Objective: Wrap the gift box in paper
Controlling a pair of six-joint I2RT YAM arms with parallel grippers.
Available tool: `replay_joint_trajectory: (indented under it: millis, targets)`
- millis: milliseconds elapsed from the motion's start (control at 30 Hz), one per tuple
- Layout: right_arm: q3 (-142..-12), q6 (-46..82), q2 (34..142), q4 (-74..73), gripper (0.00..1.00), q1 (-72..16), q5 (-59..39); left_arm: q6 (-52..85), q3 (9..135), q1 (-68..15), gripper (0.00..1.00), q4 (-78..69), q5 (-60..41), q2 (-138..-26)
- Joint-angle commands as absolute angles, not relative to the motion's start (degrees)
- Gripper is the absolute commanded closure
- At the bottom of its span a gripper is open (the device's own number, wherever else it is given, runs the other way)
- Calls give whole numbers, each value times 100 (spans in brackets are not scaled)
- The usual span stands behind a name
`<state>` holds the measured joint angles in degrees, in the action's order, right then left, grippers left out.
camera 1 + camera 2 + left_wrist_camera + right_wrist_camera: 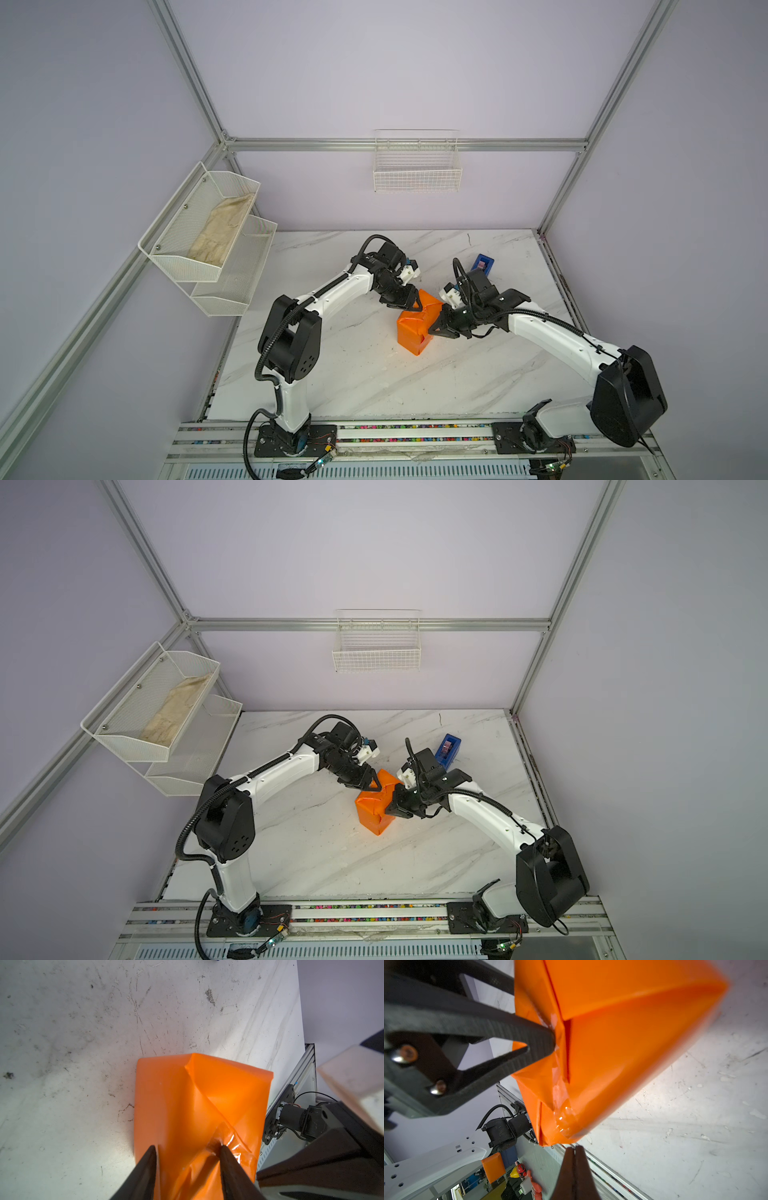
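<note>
On the marble table (353, 374), between both arms: orange paper (411, 332) folded round the gift box, which is fully covered; seams taped. Left gripper (415, 305) jaws apart on the parcel's far end, one fingertip (225, 1155) pressing a taped seam. Right gripper (574, 1148) clenched, holding nothing, just beside the parcel. Blue tape dispenser (483, 266) behind the right arm.

White marble-look surface (353, 382), scuffed & stained. On it: orange paper parcel (409, 334) approx. centre; blue tape dispenser (484, 264) twd back right, apart.
</note>
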<state>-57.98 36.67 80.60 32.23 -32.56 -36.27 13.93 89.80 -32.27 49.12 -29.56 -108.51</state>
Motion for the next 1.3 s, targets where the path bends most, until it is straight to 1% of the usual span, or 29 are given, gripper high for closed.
replay_joint_trajectory:
  millis: [0, 233, 467, 733, 833, 967, 1000, 1033, 1100, 1167, 1200, 1267]
  targets:
    - [-5889, 3691, 8238, 3182, 100, -3287, -3488, 1257, 9006, -3129, 52, 5497, -2245, -10977]
    - [-5989, 3709, 8137, 3257, 100, -3082, -3221, 1034, 8632, -2614, 52, 5548, -2244, -10576]
    - [-5933, 3658, 8077, 3278, 100, -2785, -3070, 914, 7988, -2185, 51, 5526, -2351, -10152]
    - [-5752, 3507, 8206, 3149, 100, -2681, -2967, 1120, 6955, -1926, 51, 4892, -2837, -9754]
    - [-5730, 3514, 8255, 3087, 100, -2676, -2785, 1195, 6587, -1868, 51, 4610, -3034, -9631]
    - [-5504, 3689, 8249, 2693, 100, -2672, -2706, 1520, 6195, -1688, 51, 4247, -3197, -9292]
    - [-5394, 3748, 8235, 2505, 96, -2670, -2751, 1581, 6135, -1630, 51, 4160, -3269, -9184]
    - [-5294, 3795, 8244, 2356, 90, -2672, -2803, 1647, 6098, -1605, 50, 4087, -3330, -9094]
    - [-5103, 3904, 8289, 2033, 73, -2672, -2964, 1777, 6009, -1591, 46, 3915, -3502, -8897]
    - [-4774, 4153, 8290, 1284, 60, -2674, -3438, 1915, 5924, -1590, 42, 3702, -3690, -8755]
    - [-4569, 4336, 8297, 817, 56, -2672, -3676, 2023, 5854, -1582, 41, 3555, -3759, -8692]
    - [-4431, 4532, 8319, 421, 50, -2673, -3734, 2258, 5772, -1573, 38, 3236, -3906, -8634]
